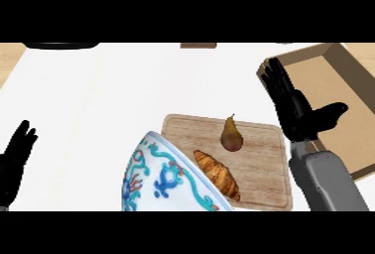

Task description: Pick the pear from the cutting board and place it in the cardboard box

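Near the frame's centre, the pear (231,136) lies on the cutting board (261,149) beside a croissant (218,174) — untouched. Right of it, the right hand (294,110) hangs with fingers straight, over the cardboard box (338,84) edge. At lower left rests the left hand (15,159), open.

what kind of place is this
Most likely a kitchen counter set for food handling: a wooden cutting board carries a pear and a croissant, and a patterned bowl sits beside it on the white countertop.
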